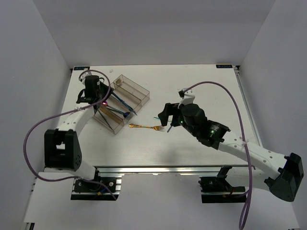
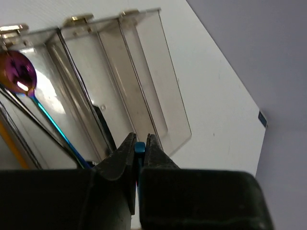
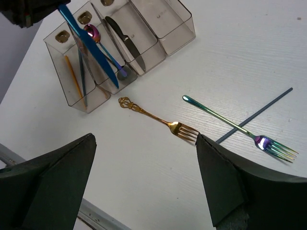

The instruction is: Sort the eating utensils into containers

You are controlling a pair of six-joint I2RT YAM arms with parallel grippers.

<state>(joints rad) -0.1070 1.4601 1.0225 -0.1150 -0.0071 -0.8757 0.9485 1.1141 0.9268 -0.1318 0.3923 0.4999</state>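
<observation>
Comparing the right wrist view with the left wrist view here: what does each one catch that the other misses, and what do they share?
Only the right wrist view shows the gold fork, the rainbow fork and a dark chopstick, all loose on the table, with the right gripper above them, jaws wide open.

Only the left wrist view shows the left gripper close up, jaws shut on the end of the blue knife.

Both show the clear organiser tray, the purple spoon inside it, and that knife.
</observation>
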